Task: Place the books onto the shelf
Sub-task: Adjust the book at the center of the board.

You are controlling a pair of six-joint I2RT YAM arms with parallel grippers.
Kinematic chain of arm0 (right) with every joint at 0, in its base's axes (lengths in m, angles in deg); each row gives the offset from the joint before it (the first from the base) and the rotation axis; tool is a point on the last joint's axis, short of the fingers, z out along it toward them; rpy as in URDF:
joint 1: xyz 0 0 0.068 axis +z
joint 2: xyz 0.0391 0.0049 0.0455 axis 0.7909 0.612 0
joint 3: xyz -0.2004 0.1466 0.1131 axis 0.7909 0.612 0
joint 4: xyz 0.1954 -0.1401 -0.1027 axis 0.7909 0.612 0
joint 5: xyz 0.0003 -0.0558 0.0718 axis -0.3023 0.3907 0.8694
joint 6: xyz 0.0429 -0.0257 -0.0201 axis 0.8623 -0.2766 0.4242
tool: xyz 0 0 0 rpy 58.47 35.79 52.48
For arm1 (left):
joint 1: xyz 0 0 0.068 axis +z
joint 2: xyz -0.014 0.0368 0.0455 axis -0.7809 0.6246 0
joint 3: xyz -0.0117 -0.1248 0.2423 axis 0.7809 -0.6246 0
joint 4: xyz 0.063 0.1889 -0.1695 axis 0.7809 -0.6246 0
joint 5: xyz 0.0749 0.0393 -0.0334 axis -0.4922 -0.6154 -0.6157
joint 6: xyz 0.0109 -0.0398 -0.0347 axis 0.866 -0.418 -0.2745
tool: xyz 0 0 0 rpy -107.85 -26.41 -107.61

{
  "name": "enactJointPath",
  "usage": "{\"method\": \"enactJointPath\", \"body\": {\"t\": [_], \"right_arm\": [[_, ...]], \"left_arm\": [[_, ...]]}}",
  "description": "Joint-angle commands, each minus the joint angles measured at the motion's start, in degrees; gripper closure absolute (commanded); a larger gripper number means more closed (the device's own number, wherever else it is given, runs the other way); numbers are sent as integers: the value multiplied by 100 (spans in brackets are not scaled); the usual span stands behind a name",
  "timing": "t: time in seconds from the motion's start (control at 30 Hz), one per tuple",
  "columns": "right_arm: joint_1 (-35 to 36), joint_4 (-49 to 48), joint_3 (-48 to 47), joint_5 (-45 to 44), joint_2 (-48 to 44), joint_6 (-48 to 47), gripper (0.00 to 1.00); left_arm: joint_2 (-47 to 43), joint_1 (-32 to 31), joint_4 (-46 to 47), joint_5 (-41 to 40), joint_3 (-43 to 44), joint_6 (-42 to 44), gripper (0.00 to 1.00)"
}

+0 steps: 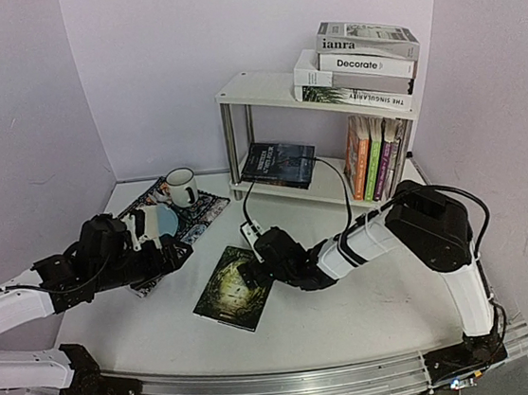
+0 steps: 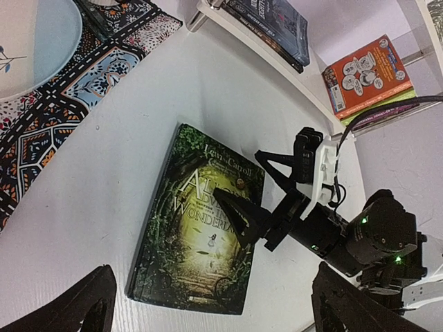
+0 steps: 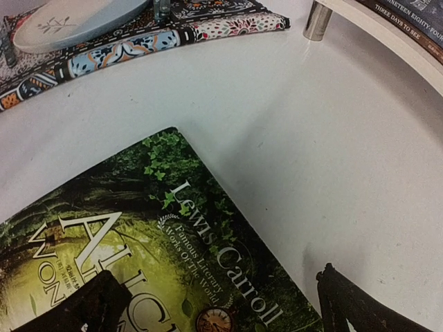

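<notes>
My right claw [image 2: 242, 183] stands spread wide and pinches nothing. In its own wrist view 1 finger [image 3: 97, 308] hangs over the cover of the green book [image 1: 230, 297] and the other over bare table [image 1: 353, 311], so the jaws straddle the edge where the author's name runs; whether either finger touches the book I cannot tell. That book, an Alice in Wonderland with a leafy cover, lies flat and face up near the middle of the table, a little toward 7 o'clock in the overhead view, not on the shelf [image 1: 261, 88]. My left claw [image 1: 180, 253] is spread wide too and empty. It hovers at about 9 o'clock of the green book, over the near corner of the patterned mat [image 1: 199, 214], and its wrist camera looks down on the book and on my right claw. The shelf stands at the back of the table at 1 o'clock, 2 white boards on chrome legs. On the top board 4 large hardbacks [image 1: 359, 67] lie stacked flat toward the 3 o'clock end. On the lower board bright paperbacks [image 1: 374, 156] stand upright at the 3 o'clock end, and dark books [image 1: 279, 162] lie stacked flat at the 9 o'clock end. The mat lies at 10 o'clock with a white mug [image 1: 181, 186] and a pale plate [image 2: 34, 41] on it.
</notes>
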Motion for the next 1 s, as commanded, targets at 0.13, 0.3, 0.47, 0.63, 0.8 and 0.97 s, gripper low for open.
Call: {"method": "enactJointPath", "body": {"t": [0.13, 0.3, 0.47, 0.63, 0.8, 0.97], "right_arm": [[-23, 316, 204, -577, 170, 38, 2], [-24, -544, 888, -354, -283, -330, 2], [-25, -1357, 1525, -111, -566, -524, 2], [-25, -1660, 1634, -14, -489, -496, 2], [-21, -1540, 1331, 160, -128, -472, 2], [-19, -1475, 1140, 190, 60, -430, 2]], "left_arm": [[113, 13, -15, -104, 59, 12, 0], [113, 13, -20, -121, 59, 23, 0], [78, 13, -21, -113, 25, 13, 0], [1, 13, -21, -135, -28, 15, 0], [-42, 13, -14, -130, -46, 27, 0], [-78, 13, -30, -131, -46, 40, 0]]}}
